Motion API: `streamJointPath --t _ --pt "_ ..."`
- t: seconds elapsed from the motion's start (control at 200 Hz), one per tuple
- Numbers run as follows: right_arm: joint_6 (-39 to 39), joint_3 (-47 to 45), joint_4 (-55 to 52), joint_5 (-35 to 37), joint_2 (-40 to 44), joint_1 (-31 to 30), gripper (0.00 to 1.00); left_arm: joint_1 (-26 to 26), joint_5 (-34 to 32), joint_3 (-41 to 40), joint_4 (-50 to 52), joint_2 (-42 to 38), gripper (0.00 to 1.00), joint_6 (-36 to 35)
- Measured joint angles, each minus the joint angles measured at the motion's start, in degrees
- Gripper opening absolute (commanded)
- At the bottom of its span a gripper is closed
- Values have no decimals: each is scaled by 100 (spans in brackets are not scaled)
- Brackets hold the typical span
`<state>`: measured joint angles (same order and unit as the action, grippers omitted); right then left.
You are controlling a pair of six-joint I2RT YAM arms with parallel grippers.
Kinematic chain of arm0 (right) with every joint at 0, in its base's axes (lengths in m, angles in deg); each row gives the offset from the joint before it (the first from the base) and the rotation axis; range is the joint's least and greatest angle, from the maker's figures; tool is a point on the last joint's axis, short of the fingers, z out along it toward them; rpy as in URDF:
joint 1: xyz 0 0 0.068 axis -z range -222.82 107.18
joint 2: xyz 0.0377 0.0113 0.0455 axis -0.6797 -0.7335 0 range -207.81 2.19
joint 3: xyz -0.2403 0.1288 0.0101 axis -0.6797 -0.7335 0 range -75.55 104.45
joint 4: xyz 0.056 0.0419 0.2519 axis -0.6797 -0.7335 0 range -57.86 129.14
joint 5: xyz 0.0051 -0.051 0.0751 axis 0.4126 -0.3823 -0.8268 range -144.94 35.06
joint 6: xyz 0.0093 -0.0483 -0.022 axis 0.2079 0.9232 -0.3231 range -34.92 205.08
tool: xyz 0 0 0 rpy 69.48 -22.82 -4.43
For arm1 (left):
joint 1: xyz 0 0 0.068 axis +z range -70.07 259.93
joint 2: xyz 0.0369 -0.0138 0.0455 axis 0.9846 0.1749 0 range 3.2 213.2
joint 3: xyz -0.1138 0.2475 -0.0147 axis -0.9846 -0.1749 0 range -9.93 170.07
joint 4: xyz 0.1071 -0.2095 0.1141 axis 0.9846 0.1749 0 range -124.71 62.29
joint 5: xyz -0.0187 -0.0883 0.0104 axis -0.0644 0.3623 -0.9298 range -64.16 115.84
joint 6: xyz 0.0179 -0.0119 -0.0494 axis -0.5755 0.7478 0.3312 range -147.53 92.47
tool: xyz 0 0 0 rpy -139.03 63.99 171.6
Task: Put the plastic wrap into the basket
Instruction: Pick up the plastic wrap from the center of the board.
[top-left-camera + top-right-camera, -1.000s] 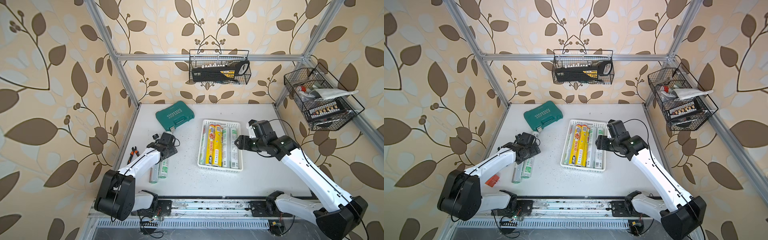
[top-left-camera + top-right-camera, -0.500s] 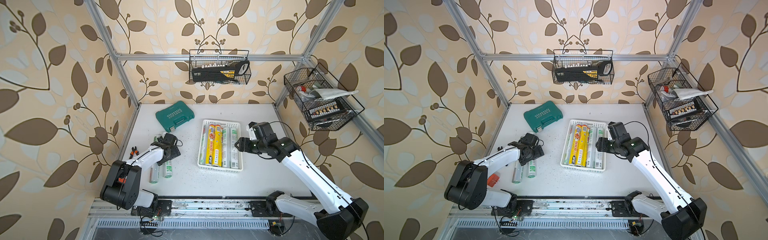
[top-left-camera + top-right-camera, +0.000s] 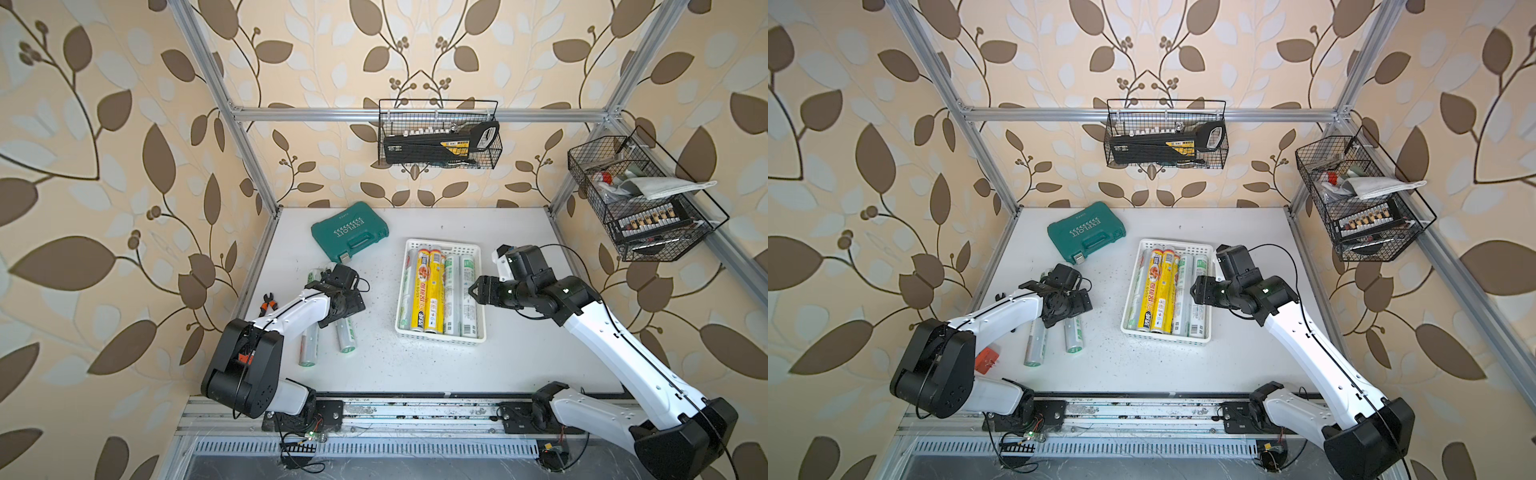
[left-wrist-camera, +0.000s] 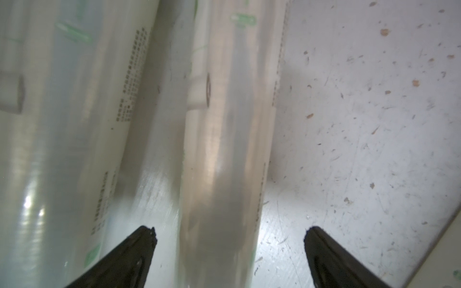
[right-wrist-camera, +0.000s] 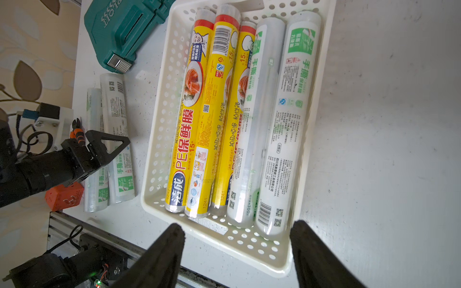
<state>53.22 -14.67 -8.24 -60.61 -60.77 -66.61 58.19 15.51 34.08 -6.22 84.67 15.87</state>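
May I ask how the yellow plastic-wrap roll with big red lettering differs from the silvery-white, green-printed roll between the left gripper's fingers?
The yellow roll lies in the white perforated basket, the silvery-white roll on the table. The yellow roll bears a food picture, the silvery-white roll green marks. The open left gripper straddles the silvery-white roll, not the yellow roll.

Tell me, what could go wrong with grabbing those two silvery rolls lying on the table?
1. The open left gripper straddles one silvery-white, green-printed plastic wrap roll; its neighbouring roll lies close alongside, so a finger might bump it and send it rolling.
2. The shallow white perforated plastic basket looks filled side to side with rolls; another must sit on top and could roll out over the low wall.
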Motion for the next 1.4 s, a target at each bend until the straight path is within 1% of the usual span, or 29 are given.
streamJointPath --t 0.15,0.4,0.555,0.755,0.875,1.125,1.24,1.325,1.4 --pt "7 -26 -2 -15 79 57 71 4 -20 136 -13 186 93 -11" --pt "55 -26 -4 -35 107 149 71 42 -68 190 -129 592 88 -70" --pt "107 -35 -9 -66 114 223 71 44 -127 210 -164 791 82 -116" --pt "203 -46 -83 -109 151 396 71 79 -160 297 -192 929 69 -166" --pt "260 -68 -96 -190 151 538 71 81 -160 334 -254 977 57 -177" --pt "365 -153 -111 -380 151 815 71 59 -125 334 -273 951 49 -216" --pt "411 -186 -107 -461 151 935 71 -103 -133 334 -55 811 48 -179" --pt "452 -251 -109 -527 155 1062 70 -376 -157 409 282 586 47 -127" --pt "490 -319 -107 -590 162 1200 70 -673 -181 654 651 380 47 -87"
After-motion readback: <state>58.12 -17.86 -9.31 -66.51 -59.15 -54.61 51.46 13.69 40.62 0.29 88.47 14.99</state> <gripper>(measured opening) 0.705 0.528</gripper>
